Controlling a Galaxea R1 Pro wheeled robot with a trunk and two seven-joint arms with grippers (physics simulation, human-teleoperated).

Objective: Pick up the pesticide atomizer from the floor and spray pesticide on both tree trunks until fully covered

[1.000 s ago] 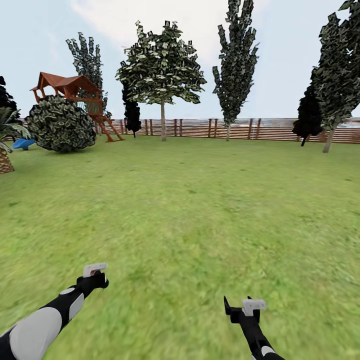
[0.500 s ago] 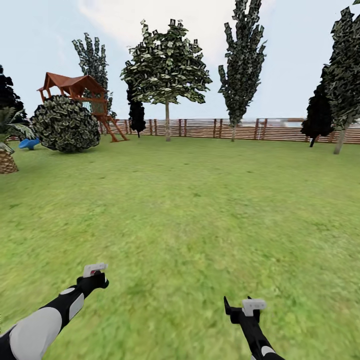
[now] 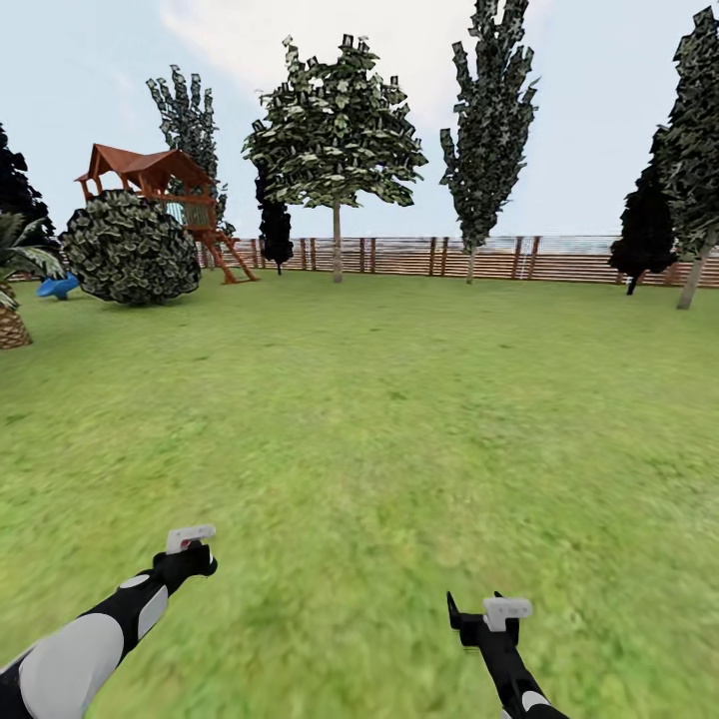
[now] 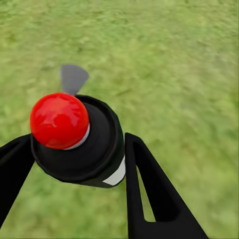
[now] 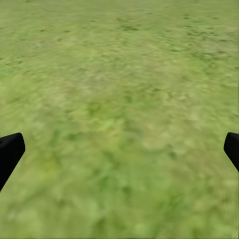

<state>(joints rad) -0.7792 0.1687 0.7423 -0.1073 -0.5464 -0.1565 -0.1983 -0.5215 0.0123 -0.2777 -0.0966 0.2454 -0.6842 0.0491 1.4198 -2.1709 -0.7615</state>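
We are clenching our left end effector (image 4: 74, 164) around the slim dark red-capped pesticide atomizer (image 4: 79, 142); our right end effector (image 5: 119, 149) is hanging released. Wide green lawn (image 3: 399, 399) is lying open toward the brown slatted fence (image 3: 479, 258) and a few bare-trunked trees (image 3: 337, 150).

Wooden playhouse (image 3: 150, 185) w/ red-brown roof far left, ladder (image 3: 228, 258) leaning at its side. Round bush (image 3: 130, 248) in front. Blue item (image 3: 57, 288) beside bush. Palm-like plant (image 3: 12, 300) at left edge. Dark column trees (image 3: 274, 225) nr fence.

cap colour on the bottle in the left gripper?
Red cap on the dark bottle; clearest in the left wrist view.
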